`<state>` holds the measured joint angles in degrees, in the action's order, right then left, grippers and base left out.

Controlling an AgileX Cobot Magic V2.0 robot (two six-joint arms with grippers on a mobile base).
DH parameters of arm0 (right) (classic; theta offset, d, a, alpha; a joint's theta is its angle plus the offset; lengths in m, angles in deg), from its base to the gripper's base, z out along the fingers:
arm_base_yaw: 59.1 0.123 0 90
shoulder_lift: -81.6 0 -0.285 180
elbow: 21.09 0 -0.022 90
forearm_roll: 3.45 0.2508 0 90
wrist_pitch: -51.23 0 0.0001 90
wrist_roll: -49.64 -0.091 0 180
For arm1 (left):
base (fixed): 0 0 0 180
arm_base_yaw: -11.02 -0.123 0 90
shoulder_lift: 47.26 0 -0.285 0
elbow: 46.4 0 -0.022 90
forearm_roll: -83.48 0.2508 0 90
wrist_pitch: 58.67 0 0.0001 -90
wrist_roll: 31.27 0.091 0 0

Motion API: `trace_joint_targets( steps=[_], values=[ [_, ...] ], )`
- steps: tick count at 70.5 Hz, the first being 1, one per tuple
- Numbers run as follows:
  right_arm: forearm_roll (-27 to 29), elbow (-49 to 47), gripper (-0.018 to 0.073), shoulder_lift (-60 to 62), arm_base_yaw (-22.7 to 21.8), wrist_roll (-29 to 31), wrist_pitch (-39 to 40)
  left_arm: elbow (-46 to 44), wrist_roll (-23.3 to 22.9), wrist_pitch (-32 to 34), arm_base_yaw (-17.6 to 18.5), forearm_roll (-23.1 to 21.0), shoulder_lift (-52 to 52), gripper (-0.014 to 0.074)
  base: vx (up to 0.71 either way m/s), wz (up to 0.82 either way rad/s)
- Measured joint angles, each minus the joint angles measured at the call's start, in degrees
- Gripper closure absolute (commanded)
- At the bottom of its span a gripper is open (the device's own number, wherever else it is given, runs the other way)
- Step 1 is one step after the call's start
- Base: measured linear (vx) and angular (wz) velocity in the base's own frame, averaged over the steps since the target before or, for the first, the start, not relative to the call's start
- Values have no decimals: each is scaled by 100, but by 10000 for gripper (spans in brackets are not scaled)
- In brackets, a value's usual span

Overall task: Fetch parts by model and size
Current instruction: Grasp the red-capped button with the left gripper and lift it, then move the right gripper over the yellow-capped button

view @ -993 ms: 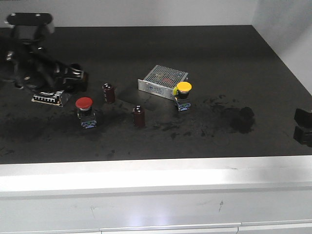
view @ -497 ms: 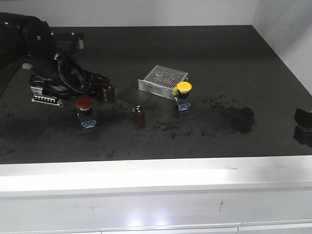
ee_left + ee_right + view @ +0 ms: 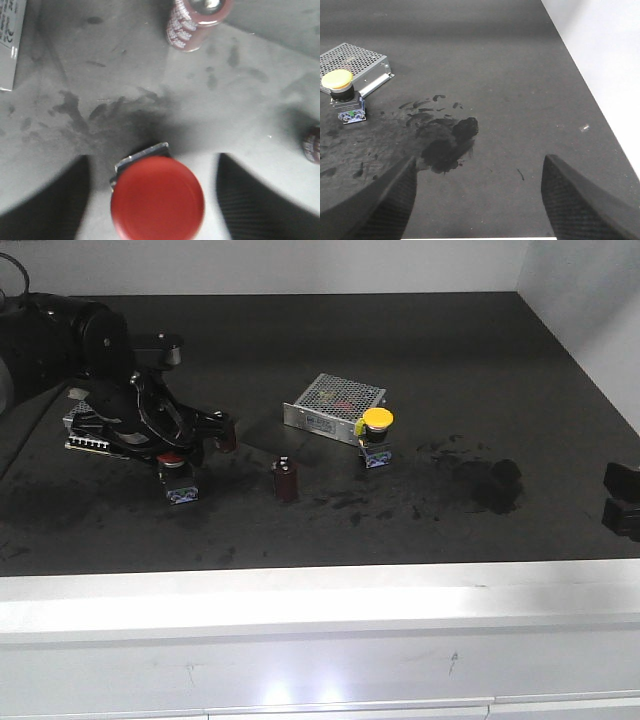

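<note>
Left hand, spread wide, straddles the red-capped switch without touching it; right hand hangs spread too.

you get: red-capped switch, cap cut by the bottom edge, base mostly hidden under it; left tool, fingers blurred; right tool, cut by the right edge.

The left arm bends forward and down; left gripper points downward — jaws spread wide; right gripper hangs low, jaws parted too.
</note>
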<state>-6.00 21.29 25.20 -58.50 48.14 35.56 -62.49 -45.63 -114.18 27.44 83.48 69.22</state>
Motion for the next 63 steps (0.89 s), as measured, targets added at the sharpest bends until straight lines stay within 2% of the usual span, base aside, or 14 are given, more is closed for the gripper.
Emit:
trace_joint_targets(
  steps=[7, 12, 26, 35, 46, 63],
  values=[
    [0, 0, 52, 0, 0, 0, 0, -6, 0, 12, 0, 0, 0, 530, 0, 0],
    [0, 0, 52, 0, 0, 0, 0, -6, 0, 12, 0, 80, -5, 605, 0, 0],
    [0, 0, 52, 0, 0, 0, 0, 61, 0, 61, 0, 225, -377, 604, 0, 0],
    [0, 0, 52, 0, 0, 0, 0, 552, 0, 610, 0, 273, -1213, 603, 0, 0],
    [0, 0, 52, 0, 0, 0, 2, 1699, 10, 1361, 0, 338, -2540, 603, 0, 0],
    [0, 0, 52, 0, 0, 0, 7, 3561, 51, 2052, 7, 427, -4829, 603, 0, 0]
  ],
)
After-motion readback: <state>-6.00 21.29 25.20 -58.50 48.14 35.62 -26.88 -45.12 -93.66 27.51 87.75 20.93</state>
